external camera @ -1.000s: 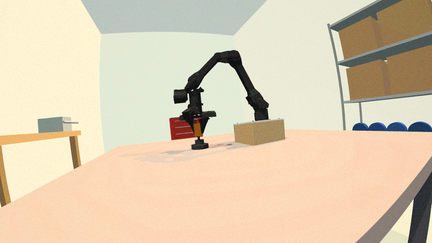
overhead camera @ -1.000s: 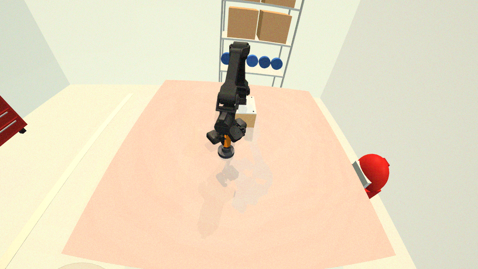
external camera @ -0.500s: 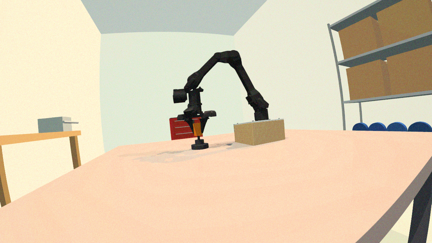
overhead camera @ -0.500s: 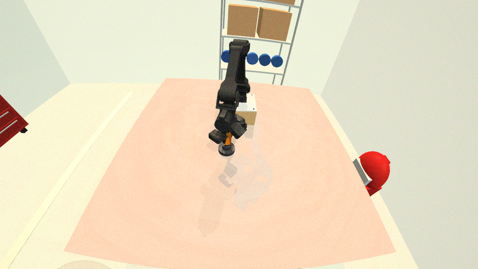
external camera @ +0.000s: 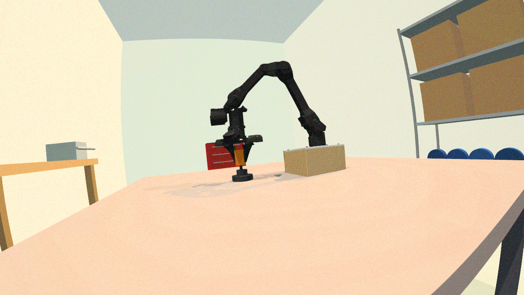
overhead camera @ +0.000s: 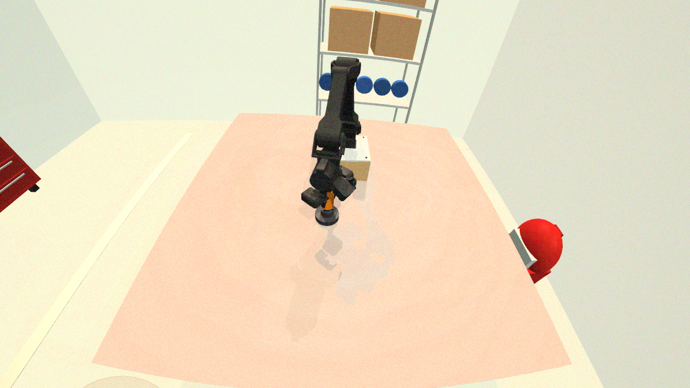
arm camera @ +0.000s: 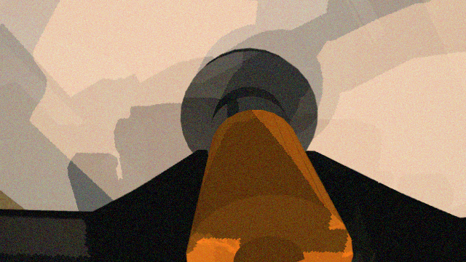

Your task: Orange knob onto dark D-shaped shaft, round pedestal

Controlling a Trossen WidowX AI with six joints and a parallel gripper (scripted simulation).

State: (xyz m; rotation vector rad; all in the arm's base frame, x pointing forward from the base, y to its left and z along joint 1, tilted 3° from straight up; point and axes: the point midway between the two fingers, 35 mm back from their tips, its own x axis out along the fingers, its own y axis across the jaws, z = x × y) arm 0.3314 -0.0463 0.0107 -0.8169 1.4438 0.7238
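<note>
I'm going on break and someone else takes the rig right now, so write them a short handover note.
Claw: shut on the orange knob, held above the pedestal.
Round pedestal: on the table, with a stretch of dark shaft showing below the knob.
Done: knob gripped and brought over the pedestal area.
Left: line up the flats, slide the knob fully down, let go.
Can't tell: whether the shaft tip has entered the hole, or which way its flat faces.
</note>
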